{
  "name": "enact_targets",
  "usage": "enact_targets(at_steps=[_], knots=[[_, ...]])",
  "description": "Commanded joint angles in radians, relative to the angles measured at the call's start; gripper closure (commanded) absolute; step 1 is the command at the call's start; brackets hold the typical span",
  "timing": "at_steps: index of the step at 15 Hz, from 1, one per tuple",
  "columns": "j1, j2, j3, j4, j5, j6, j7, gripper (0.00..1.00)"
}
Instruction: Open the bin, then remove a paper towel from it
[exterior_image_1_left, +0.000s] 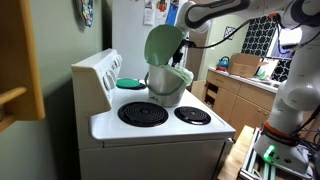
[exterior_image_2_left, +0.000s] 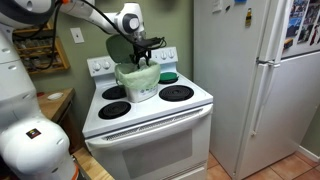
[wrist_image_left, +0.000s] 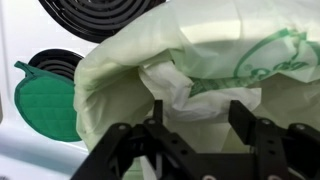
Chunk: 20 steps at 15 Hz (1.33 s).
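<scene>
Hovering over open bin (exterior_image_1_left: 165, 88) on stove (exterior_image_1_left: 120, 128)
Gripper (wrist_image_left: 198, 125) jaws apart, nothing held, right over paper towel (wrist_image_left: 170, 85) in liner (wrist_image_left: 110, 70); lid (exterior_image_1_left: 162, 45) up. Green print (wrist_image_left: 268, 58) on liner unreadable. Teal disc (wrist_image_left: 45, 100) beside bin.

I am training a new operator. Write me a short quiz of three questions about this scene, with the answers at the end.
1. True or false: the lid of the bin is closed.
2. Where does the teal disc lie? A) on a burner of the stove; B) inside the bin; C) on the floor.
3. In the wrist view, what lies crumpled in the bin's opening, just ahead of the open fingers?

Key
1. False: the lid stands up, open.
2. A.
3. A white paper towel.
</scene>
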Motion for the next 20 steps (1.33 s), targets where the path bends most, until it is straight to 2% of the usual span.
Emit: enact_targets(at_steps=[1,5,7,16,18,20], knots=[[-0.007,0.000,-0.003,-0.014,0.024,0.005,-0.020,0.62],[-0.009,-0.011,-0.004,-0.014,0.021,0.004,-0.020,0.94],[-0.011,-0.016,-0.006,-0.011,0.022,0.001,-0.018,1.00],[-0.022,-0.165,-0.031,-0.037,-0.018,0.074,0.012,0.99],[-0.031,-0.200,-0.038,-0.046,-0.093,0.056,0.043,0.98],[-0.045,-0.222,-0.030,-0.066,-0.221,0.039,0.125,0.98]])
